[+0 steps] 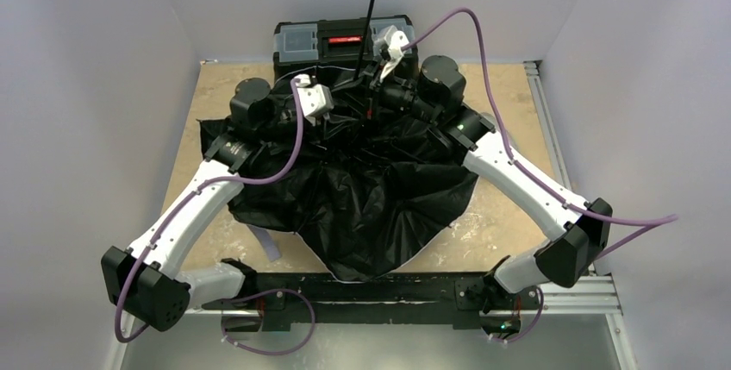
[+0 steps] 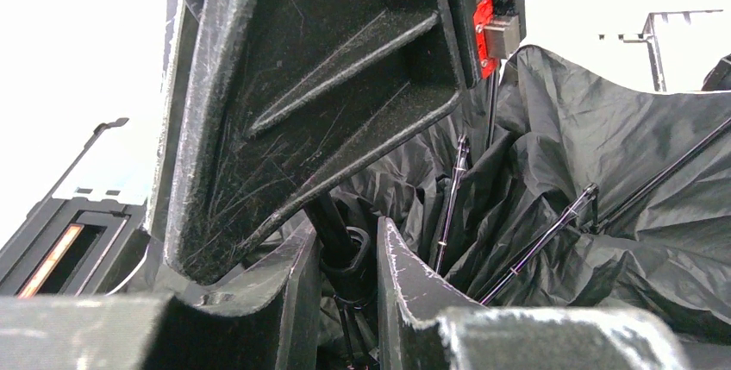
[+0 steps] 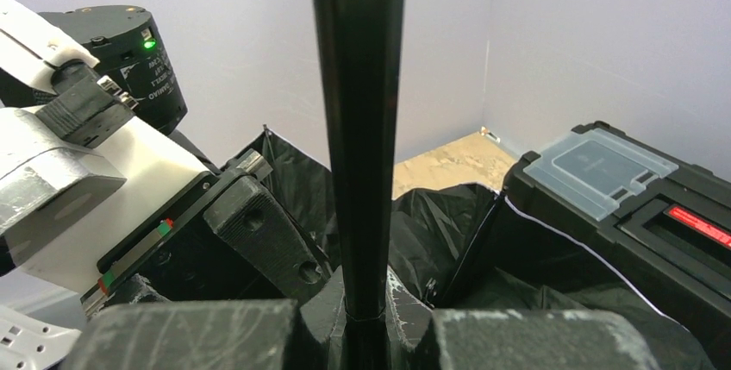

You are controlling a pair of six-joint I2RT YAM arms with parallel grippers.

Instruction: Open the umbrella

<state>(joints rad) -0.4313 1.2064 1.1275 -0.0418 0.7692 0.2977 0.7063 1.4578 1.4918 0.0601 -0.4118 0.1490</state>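
The umbrella (image 1: 362,189) lies half spread on the table, black lining up, a pale edge showing at the front. Its thin black shaft (image 1: 371,8) stands up and leans toward the back. My right gripper (image 1: 372,77) is shut on that shaft (image 3: 358,128), which rises between its fingertips (image 3: 362,301). My left gripper (image 1: 345,107) sits just left of it and lower. In the left wrist view, the left gripper (image 2: 345,241) is closed around the black sliding collar (image 2: 349,258) on the shaft. Thin ribs (image 2: 543,241) run across the crumpled lining (image 2: 603,172). The handle is hidden.
A black toolbox (image 1: 340,42) with a red latch stands against the back wall just behind the grippers, also at the right of the right wrist view (image 3: 621,189). Bare tan tabletop (image 1: 517,103) shows around the fabric. White walls close in on three sides.
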